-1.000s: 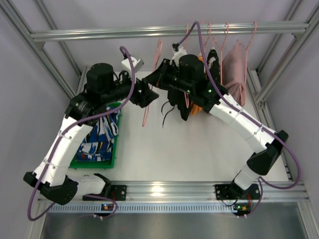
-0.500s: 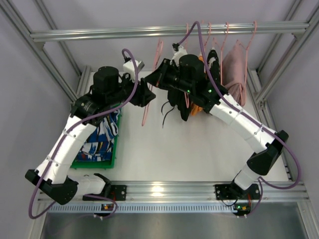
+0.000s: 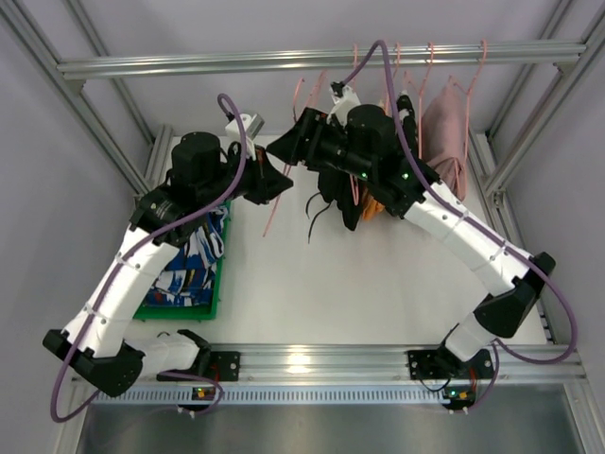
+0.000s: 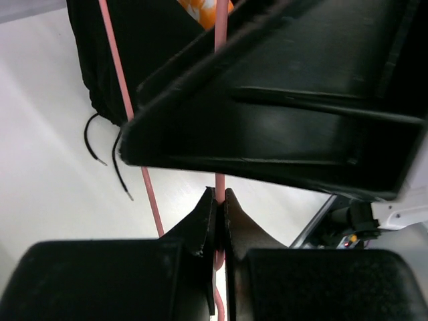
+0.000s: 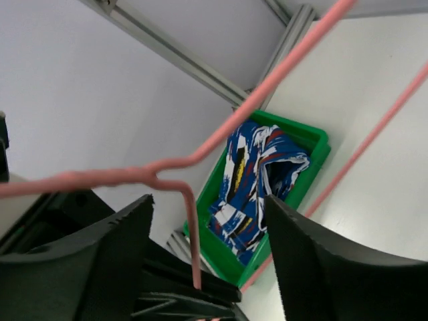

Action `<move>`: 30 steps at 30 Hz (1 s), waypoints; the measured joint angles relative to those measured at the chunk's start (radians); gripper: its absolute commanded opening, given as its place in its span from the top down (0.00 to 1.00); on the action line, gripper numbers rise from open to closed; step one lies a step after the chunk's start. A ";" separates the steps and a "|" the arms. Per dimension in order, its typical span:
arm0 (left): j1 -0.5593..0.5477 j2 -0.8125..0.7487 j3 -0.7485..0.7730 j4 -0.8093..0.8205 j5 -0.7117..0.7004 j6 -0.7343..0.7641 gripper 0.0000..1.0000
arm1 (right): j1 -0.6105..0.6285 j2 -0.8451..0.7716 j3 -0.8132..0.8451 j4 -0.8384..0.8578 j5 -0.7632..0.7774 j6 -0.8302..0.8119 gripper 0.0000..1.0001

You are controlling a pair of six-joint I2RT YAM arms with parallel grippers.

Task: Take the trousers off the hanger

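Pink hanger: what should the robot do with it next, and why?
Probably finish releasing the hanger from the right end effector: its fingers stand open either side of it, while the left end effector pinches its wire.

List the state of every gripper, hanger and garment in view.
left gripper, shut on the pink hanger
right gripper, open, hanger wire between its fingers
pink hanger, bare, tilted
blue printed trousers, off the hanger, lying in the green bin
black trousers, hanging, drawstrings dangling
pink garment, hanging below the rail
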 measured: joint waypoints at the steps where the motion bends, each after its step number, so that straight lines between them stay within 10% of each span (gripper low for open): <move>1: 0.001 -0.004 0.000 0.002 -0.001 -0.019 1.00 | -0.002 -0.013 -0.012 0.000 -0.006 -0.015 0.25; 4: 0.009 -0.009 0.000 0.016 -0.006 -0.074 1.00 | -0.008 -0.063 -0.051 -0.001 -0.008 -0.046 0.00; 30: 0.028 0.287 0.186 0.117 -0.170 -0.336 1.00 | -0.044 -0.551 -0.400 0.035 0.198 -0.351 0.00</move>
